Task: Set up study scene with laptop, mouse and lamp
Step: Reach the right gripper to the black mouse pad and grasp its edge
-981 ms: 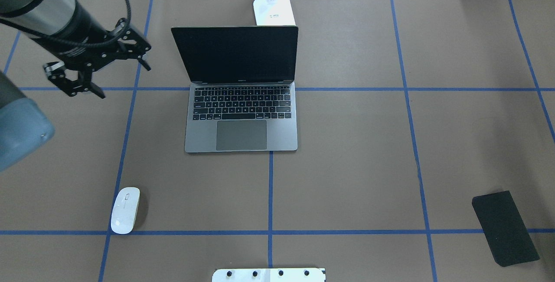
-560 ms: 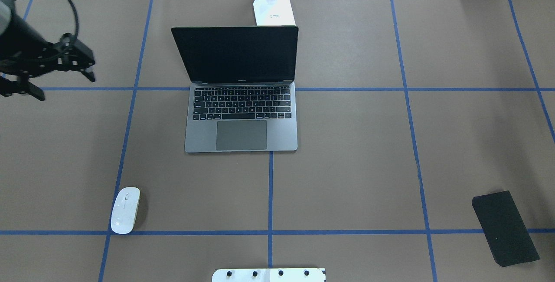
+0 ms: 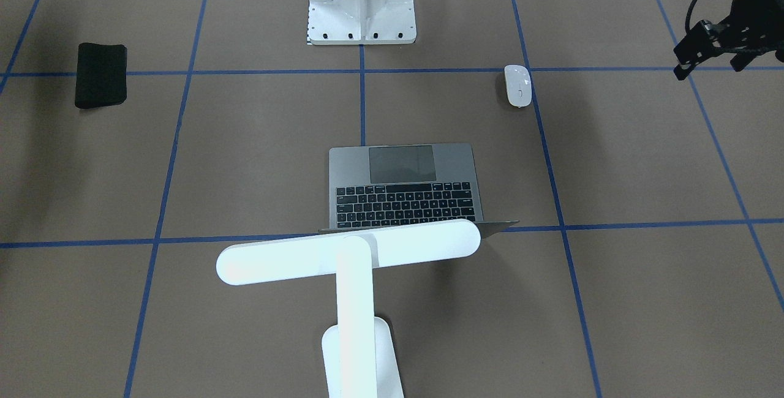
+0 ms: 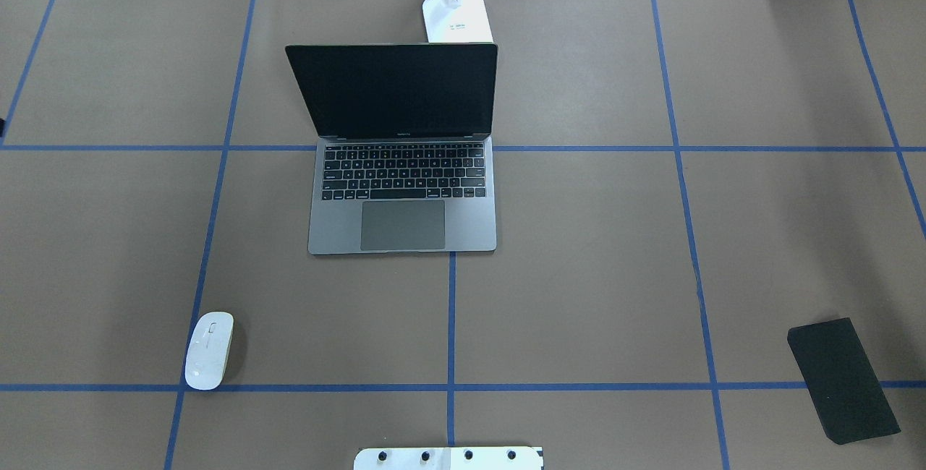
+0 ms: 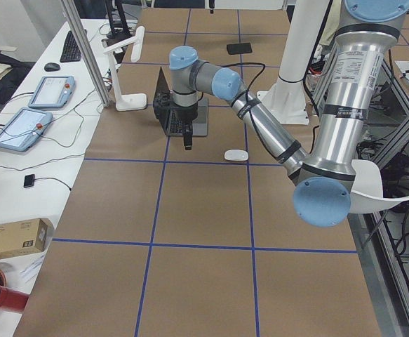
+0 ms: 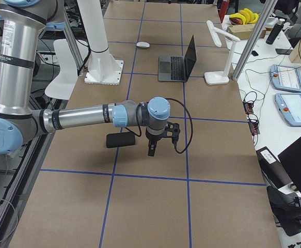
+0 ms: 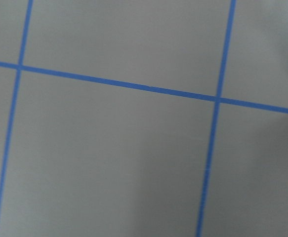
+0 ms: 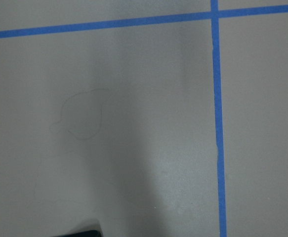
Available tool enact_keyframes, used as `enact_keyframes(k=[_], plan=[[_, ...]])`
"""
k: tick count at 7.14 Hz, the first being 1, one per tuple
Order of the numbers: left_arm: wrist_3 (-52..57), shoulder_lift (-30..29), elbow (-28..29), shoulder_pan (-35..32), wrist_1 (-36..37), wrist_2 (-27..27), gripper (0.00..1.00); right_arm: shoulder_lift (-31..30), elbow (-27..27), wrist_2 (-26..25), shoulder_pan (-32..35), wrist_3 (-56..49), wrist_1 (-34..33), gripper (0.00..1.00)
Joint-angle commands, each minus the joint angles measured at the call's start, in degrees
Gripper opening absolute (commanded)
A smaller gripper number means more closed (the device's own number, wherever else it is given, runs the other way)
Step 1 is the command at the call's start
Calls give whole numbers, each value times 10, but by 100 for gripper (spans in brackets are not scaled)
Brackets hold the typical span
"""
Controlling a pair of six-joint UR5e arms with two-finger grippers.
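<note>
Front view: laptop [image 3: 404, 183] lid up; lamp [image 3: 349, 251] just behind lid; mouse [image 3: 517, 86] well apart from laptop, on trackpad side. Far past mouse, left gripper [image 3: 707, 67]: fingers spread wide, holds nothing.
Overhead: mouse near-left of laptop.
Right-side view: right gripper [image 6: 151, 149] far from laptop, beside black mat [image 6: 120, 140]; cannot tell how wide fingers are.

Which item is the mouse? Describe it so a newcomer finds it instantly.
Start at the open grey laptop mid-table. Look nearer the robot and to its left, where blue tape lines cross: the mouse lies there alone. It is the only small, glossy white oval; the black mat lies far right.
</note>
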Motion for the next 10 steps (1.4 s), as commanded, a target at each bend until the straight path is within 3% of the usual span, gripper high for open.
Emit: enact_keyframes(k=[1, 4, 6, 8, 10], plan=[[90, 29, 7, -37, -6, -3, 99, 8, -10, 46, -12, 1, 1, 100], [152, 55, 1, -62, -7, -4, 99, -3, -11, 147, -71, -7, 28, 100], [196, 69, -3, -86, -8, -4, 99, -13, -61, 140, -116, -12, 65, 100], [201, 110, -10, -88, -58, -4, 99, -20, -119, 139, -166, -7, 138, 100], [221, 124, -10, -102, -74, -4, 99, -31, -122, 136, -214, -5, 162, 100]])
